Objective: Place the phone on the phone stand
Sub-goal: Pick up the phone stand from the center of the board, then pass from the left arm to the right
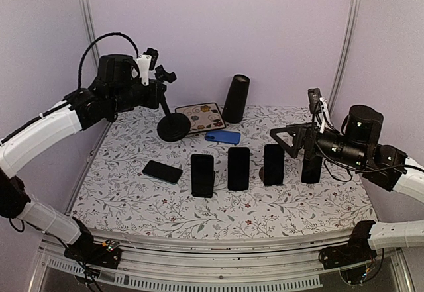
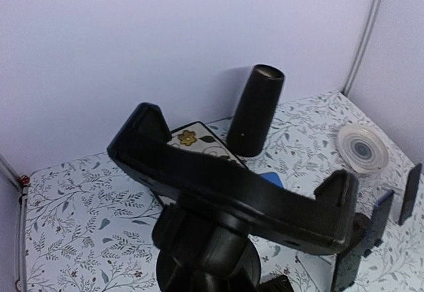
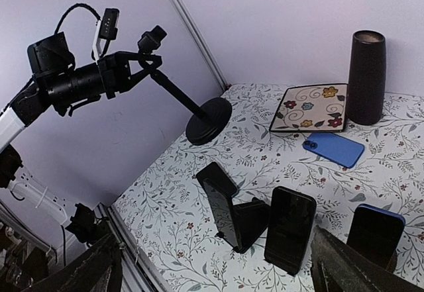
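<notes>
A black phone stand with a round base (image 1: 173, 128) and a thin stem leans at the back left of the table. My left gripper (image 1: 161, 91) is shut on the top of that stem. The stand's wide clamp cradle (image 2: 232, 193) is empty and fills the left wrist view, hiding my fingers. I cannot tell whether the base touches the table. A blue phone (image 1: 222, 136) lies flat next to the base. A black phone (image 1: 162, 171) lies flat at the front left. My right gripper (image 1: 291, 140) hovers open and empty over the right side.
Several dark phones stand in a row on small stands (image 1: 203, 175), (image 1: 238, 168), (image 1: 273, 164). A patterned square plate (image 1: 201, 114) and a tall black cylinder (image 1: 236, 98) sit at the back. A white round disc (image 2: 361, 147) lies at the far right.
</notes>
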Robot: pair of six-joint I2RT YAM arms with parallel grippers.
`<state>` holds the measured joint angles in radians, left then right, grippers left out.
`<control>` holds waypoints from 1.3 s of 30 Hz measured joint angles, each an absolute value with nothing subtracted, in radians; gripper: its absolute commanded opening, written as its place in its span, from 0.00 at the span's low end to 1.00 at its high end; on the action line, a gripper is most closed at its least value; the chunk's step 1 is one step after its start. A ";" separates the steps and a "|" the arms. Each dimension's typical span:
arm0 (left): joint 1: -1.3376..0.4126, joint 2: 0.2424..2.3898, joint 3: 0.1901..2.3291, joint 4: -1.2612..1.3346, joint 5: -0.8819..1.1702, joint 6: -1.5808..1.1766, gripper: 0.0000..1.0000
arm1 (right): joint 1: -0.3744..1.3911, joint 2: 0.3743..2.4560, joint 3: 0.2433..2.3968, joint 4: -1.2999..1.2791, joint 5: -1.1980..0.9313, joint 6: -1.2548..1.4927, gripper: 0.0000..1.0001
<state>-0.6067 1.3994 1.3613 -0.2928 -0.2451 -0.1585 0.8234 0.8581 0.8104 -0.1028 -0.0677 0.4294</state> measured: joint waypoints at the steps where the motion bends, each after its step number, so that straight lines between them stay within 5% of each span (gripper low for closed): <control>1: -0.632 1.377 1.356 -0.305 -0.224 -0.150 0.00 | 0.823 0.864 0.810 -0.099 -0.092 0.423 0.99; 12: -0.731 1.140 1.272 -0.322 0.130 -0.120 0.00 | 0.886 0.886 0.811 -0.007 -0.284 0.385 0.99; 22: -0.873 1.131 1.117 -0.222 0.461 -0.158 0.00 | 0.929 0.876 0.810 0.046 -0.363 0.342 1.00; 39: -1.041 1.414 1.137 -0.059 0.775 -0.150 0.00 | 0.944 0.938 0.807 0.120 -0.514 0.324 0.73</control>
